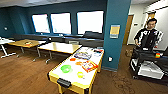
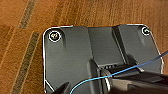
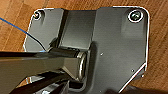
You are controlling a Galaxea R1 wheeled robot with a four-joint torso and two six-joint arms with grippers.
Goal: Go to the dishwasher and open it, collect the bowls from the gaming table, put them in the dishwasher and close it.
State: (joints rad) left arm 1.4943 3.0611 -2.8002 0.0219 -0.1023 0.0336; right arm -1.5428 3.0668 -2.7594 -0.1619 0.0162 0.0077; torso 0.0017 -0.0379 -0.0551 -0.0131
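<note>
Writing: none can be read; the yellow sign (image 1: 114, 30) on the teal pillar (image 1: 117, 32) and the printed boxes on the tabletop are too blurred to make out.
Gaming table: the gaming table (image 1: 93, 65) stands in the lower middle of the head view, its white tabletop edged in yellow, one narrow end toward the camera and the far end just beside the teal pillar.
Green bowl: the green bowl (image 1: 66, 68) sits on the white tabletop toward the near end, on the left side.
Orange bowls: one orange bowl (image 1: 72, 59) lies farther back, beyond the green bowl; a second orange shape (image 1: 79, 63) lies near it, next to a colourful box, and I cannot tell whether it is a bowl.
Other things on the tabletop: a pale yellow-green round thing (image 1: 80, 74) near the near end; a red and orange box (image 1: 88, 66) in the middle; a flat bluish printed box (image 1: 82, 55) behind it; more packages (image 1: 97, 52) at the far end.
Around: wooden-topped tables (image 1: 60, 47) to the left of the gaming table, a dark bench (image 1: 82, 40) under bright windows (image 1: 90, 22), wood floor (image 1: 22, 75) all about.
In the way: open floor lies between the camera and the near end of the gaming table.
Right side: a person (image 1: 148, 33) stands behind a dark cart (image 1: 147, 63) carrying a white panel, well apart from the gaming table.
Left fingers: cannot tell; the left wrist view shows the dark plate, a thin blue cable (image 2: 120, 73) and wood floor.
Right fingers: cannot tell; the right wrist view shows the dark plate, the jointed bar and wood floor.
</note>
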